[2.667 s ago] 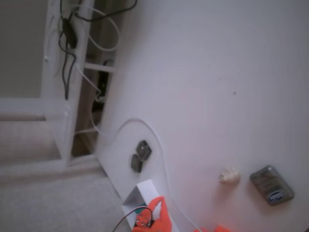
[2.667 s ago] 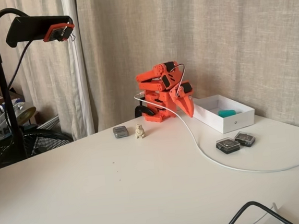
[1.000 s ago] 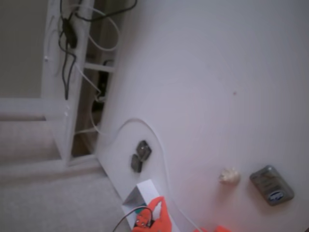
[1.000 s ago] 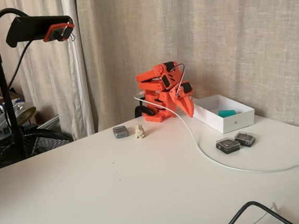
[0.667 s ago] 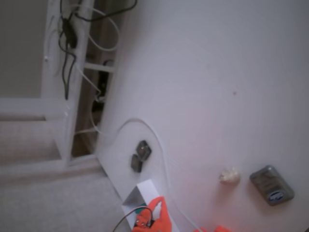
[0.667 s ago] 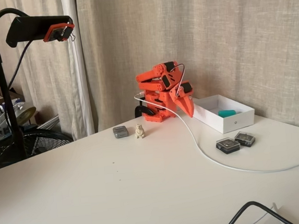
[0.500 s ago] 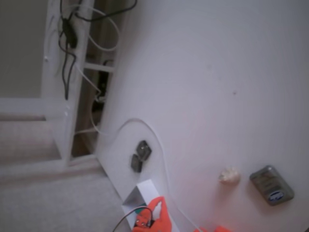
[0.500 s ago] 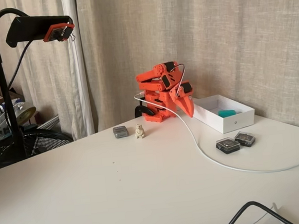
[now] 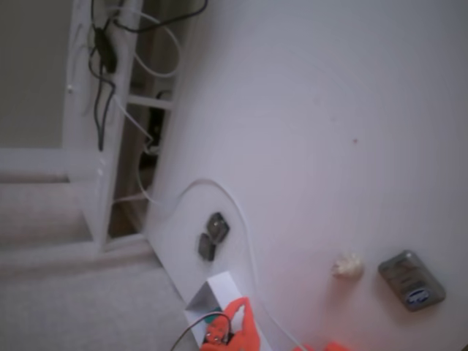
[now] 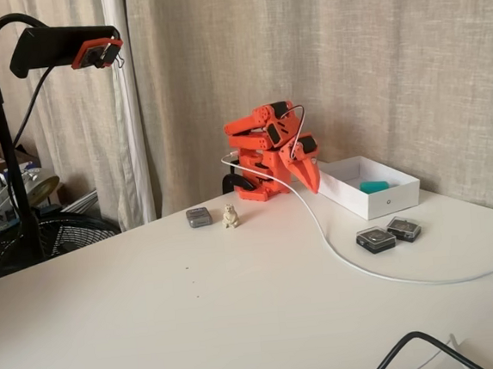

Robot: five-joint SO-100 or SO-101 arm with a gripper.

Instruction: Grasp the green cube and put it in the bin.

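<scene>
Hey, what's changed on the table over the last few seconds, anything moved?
Nothing visibly changed. The arm is folded with its gripper beside the bin, and the green cube lies inside it, as before.

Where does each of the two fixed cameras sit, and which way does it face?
High fixed view: sits above, looking steeply down the white table and past its edge to the floor; only the orange arm's tip shows at the bottom edge.
Side fixed view: sits low across the table, facing the curtain; the whole folded arm shows, tool pointing down beside the bin with the green cube.
Shared: two dark grey pieces, white cable, small figurine.
</scene>
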